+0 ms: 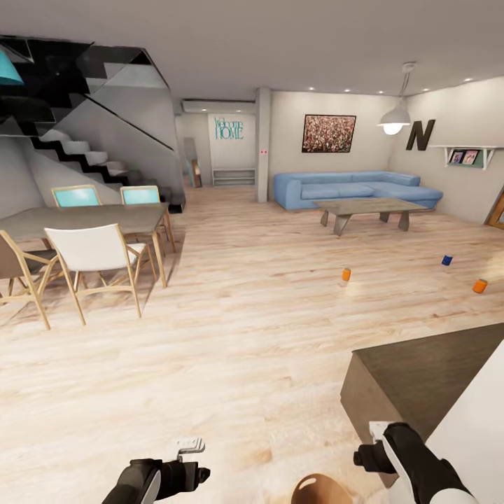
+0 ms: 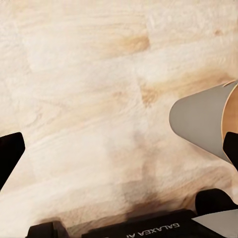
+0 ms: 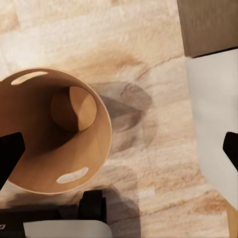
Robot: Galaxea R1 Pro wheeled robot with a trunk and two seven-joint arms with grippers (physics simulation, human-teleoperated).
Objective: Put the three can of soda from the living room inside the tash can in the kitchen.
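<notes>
A dining table (image 1: 84, 218) with chairs (image 1: 98, 260) stands far left, stairs (image 1: 84, 155) behind it. Far right are a blue sofa (image 1: 353, 187) and coffee table (image 1: 369, 210). Three cans rest on the wood floor (image 1: 231, 329) right of centre: orange can (image 1: 346, 274), blue can (image 1: 446, 260), second orange can (image 1: 479, 285). A dark counter (image 1: 427, 374) stands near right. The bin (image 3: 49, 131), brown inside, sits between the arms. Left gripper (image 2: 119, 148) and right gripper (image 3: 119, 148) are both spread wide, empty.

Head view faces living room from afar; wrist views face floor closely, sharing tash can (image 3: 54, 131)
</notes>
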